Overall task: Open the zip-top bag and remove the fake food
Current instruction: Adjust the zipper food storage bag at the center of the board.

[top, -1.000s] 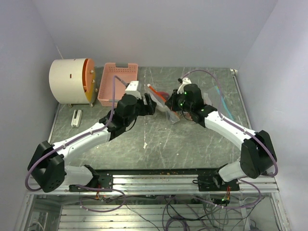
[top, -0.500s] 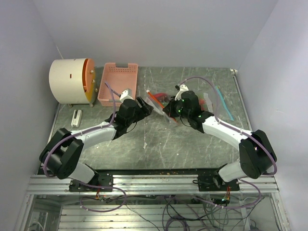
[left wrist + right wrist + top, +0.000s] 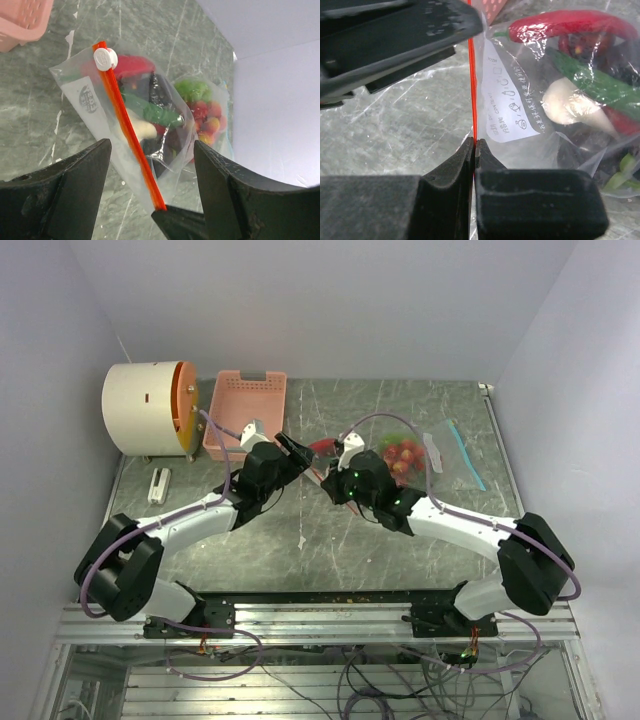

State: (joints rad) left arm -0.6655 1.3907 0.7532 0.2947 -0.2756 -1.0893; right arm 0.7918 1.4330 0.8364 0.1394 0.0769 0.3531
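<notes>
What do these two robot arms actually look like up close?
The left arm and right arm match: white tube-like links, black joint housings, lilac cables looping alongside. Small green lights glow near the right arm's wrist. Their fingers are matt black wedges.

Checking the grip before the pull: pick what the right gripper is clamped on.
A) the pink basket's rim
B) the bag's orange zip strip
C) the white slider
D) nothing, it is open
B: the right wrist view shows the right gripper pinched shut on the orange zip strip.
</notes>
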